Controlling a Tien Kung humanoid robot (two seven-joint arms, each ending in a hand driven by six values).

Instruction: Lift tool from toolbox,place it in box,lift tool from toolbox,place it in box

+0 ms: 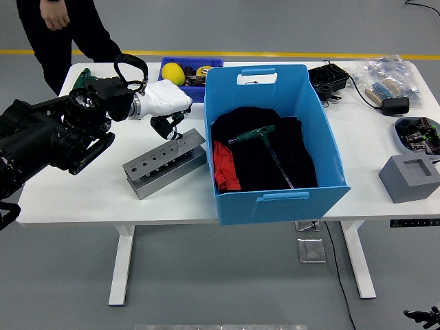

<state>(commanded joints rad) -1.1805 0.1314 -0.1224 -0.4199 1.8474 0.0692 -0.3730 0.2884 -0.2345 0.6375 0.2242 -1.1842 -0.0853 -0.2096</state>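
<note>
One green-handled T-wrench (265, 146) is already lying in the big blue plastic box (275, 141); the left hand (167, 110) is pinching a thin tool from the grey metal rack (165, 163) mid-table.

Your left arm (48, 137) is bulky and matte black, built of blocky jointed housings, with a black cable looped above the wrist at about 12 o'clock. Its hand (163, 102) has a glossy white shell and dark fingers (168, 127). The person (58, 34) at 11 o'clock wears dark clothing.
</note>
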